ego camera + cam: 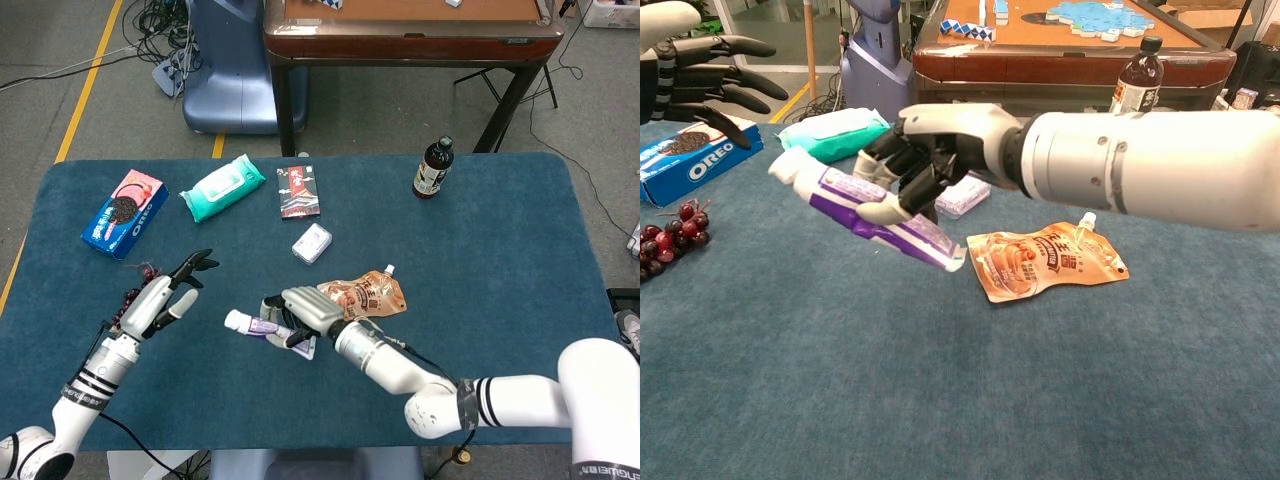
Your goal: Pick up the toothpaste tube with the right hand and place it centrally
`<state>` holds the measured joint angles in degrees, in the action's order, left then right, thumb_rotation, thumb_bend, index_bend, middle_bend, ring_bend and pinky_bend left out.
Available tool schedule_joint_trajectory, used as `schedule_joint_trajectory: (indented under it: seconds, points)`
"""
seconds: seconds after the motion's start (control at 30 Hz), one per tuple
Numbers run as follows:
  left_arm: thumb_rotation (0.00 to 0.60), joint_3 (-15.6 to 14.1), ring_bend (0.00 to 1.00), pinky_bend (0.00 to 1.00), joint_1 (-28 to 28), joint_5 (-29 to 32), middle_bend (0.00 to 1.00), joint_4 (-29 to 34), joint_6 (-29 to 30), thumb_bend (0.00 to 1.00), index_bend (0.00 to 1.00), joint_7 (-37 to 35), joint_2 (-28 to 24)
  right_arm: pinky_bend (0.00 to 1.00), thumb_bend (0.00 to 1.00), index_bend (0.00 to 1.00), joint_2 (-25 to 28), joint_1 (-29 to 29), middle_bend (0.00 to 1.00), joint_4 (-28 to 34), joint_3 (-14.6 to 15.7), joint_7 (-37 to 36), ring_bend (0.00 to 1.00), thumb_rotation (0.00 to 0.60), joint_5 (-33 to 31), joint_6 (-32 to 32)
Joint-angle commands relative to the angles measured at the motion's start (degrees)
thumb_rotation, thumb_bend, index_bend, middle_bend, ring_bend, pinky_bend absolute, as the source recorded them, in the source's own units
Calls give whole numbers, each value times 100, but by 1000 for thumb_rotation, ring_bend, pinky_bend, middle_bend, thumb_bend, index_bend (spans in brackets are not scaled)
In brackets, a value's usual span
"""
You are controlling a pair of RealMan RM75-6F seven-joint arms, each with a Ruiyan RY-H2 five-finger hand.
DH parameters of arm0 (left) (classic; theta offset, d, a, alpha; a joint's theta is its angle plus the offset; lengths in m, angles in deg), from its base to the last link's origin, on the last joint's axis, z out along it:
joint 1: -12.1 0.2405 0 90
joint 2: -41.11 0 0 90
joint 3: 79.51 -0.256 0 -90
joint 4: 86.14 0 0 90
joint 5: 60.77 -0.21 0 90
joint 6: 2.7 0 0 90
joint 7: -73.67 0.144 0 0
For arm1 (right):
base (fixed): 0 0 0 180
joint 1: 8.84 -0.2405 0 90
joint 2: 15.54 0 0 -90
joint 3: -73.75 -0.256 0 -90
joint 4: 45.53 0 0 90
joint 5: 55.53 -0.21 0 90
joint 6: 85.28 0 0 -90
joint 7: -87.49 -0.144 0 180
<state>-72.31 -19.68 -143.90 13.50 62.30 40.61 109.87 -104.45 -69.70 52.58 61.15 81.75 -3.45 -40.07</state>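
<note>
My right hand [300, 313] [930, 160] grips the white and purple toothpaste tube [868, 210] [252, 324] around its middle and holds it above the blue table [500, 250]. The tube slants, with its white cap up and to the left and its flat end low beside the orange pouch. My left hand [165, 295] [695, 70] hovers at the left with fingers spread and nothing in it.
An orange spouted pouch [362, 294] [1045, 262] lies just right of the tube. A small white pack [312, 242], a dark packet [298, 191], green wipes [222, 186], an Oreo box [125, 212], grapes [670, 235] and a dark bottle [433, 168] stand around.
</note>
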Motion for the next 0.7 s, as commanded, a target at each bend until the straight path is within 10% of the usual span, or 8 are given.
schedule_joint_trajectory:
  seconds: [0.03, 0.7]
  points:
    - [0, 28, 149, 278, -15, -9, 155, 2, 8, 217, 0, 33, 56, 594, 955, 967, -287, 41, 861, -72, -47, 161, 763, 600, -20, 204]
    - [0, 111, 136, 256, -1, -82, 147, -229, 166, 214, 0, 196, 371, 604, 955, 966, -1555, 306, 861, -990, -251, 70, 764, 600, 762, 727]
